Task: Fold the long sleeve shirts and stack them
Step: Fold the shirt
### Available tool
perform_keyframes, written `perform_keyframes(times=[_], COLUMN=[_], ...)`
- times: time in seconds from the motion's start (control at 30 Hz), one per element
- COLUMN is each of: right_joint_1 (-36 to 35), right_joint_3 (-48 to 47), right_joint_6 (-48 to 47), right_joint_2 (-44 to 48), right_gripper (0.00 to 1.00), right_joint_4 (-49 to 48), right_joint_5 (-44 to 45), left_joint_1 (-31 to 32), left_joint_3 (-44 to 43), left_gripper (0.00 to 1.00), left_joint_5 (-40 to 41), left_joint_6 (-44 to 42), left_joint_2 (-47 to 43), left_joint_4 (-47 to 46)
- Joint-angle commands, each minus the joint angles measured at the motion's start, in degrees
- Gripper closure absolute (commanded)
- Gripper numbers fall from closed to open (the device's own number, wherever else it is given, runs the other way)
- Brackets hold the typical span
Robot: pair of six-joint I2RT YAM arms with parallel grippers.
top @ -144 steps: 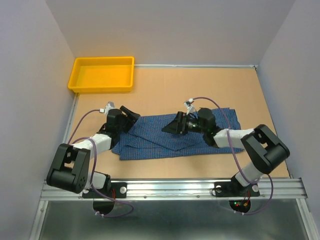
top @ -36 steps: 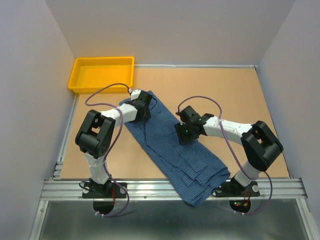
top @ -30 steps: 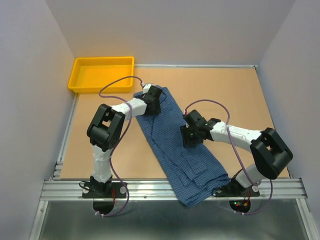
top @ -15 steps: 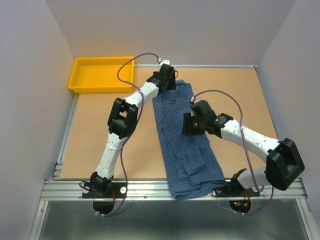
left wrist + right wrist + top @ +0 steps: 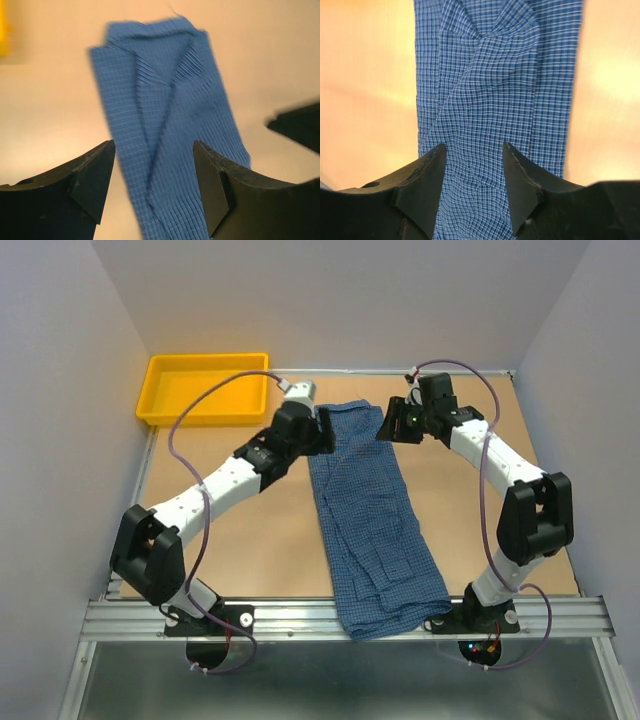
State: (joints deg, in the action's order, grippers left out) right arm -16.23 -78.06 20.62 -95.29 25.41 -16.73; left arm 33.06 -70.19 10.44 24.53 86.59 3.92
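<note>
The long sleeve shirt (image 5: 368,505), blue with a fine check, lies folded into a long narrow strip on the table (image 5: 480,500). It runs from near the middle of the far edge down to the near edge, leaning slightly toward the right as it comes nearer. Its near end drapes over the metal rail (image 5: 300,618) bolted along that edge. Layered folds show in its near half, and a collar-like flap shows at its far end. The left claw (image 5: 324,431) hovers well above the left side of the strip's far part, and the right claw (image 5: 388,426) hovers above its right side, so the two face each other across the shirt's far end. In the left wrist view the fingers (image 5: 92,175) stand spread with nothing between them, the cloth lying clear beyond them on the bare table. In the right wrist view the fingers (image 5: 425,175) are also parted, the checked cloth seen through the gap rather than pinched. A yellow tray (image 5: 205,390) sits in the far left corner of the table, well apart from the shirt.
</note>
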Motion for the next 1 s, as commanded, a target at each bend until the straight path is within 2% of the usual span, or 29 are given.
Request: perform_keyframes(times=[0.0,0.03,0.07,0.13,0.33,0.53,0.67,0.87,0.97], right_joint_1=[-0.56,-0.38,-0.30,-0.03,0.41,2.34,3.40,5.59,7.69], right_joint_3=[-6.22,-7.36,-9.63,-12.02,-20.45,-30.19,-38.01,-46.91,-49.55], right_joint_6=[-4.53,-4.80,-5.15,-5.77,-7.96,-10.34,-9.90,-7.18,-2.19], right_joint_2=[-5.06,-6.30,-7.36,-10.96,-22.56,-32.76,-43.90,-53.15,-56.32], right_gripper=[0.47,0.50,0.55,0.59,0.69,0.69,0.69,0.69,0.69], right_joint_4=[-0.27,-0.45,-0.45,-0.97,-3.00,-3.35,-3.87,-5.02,-6.59], right_joint_5=[-6.20,-6.21,-6.38,-7.17,-11.56,-18.76,-21.85,-20.89,-17.65], left_joint_1=[9.20,13.22,15.00,19.39,24.67,27.32,27.41,27.41,27.24], left_joint_3=[6.73,7.87,8.58,10.24,9.73,8.15,5.86,2.52,2.17], left_gripper=[0.25,0.25,0.25,0.25,0.27,0.29,0.32,0.32,0.32], left_joint_5=[-8.76,-9.03,-8.94,-8.59,-14.03,-19.22,-24.83,-31.78,-31.89], left_joint_6=[-3.17,-4.57,-7.45,-9.76,-12.49,-12.58,-14.85,-18.29,-21.01], left_joint_2=[-0.10,-0.01,0.16,0.95,10.77,16.94,19.31,23.97,25.21], left_joint_4=[-5.49,-6.38,-7.43,-10.51,-14.82,-14.91,-10.62,-4.02,1.51])
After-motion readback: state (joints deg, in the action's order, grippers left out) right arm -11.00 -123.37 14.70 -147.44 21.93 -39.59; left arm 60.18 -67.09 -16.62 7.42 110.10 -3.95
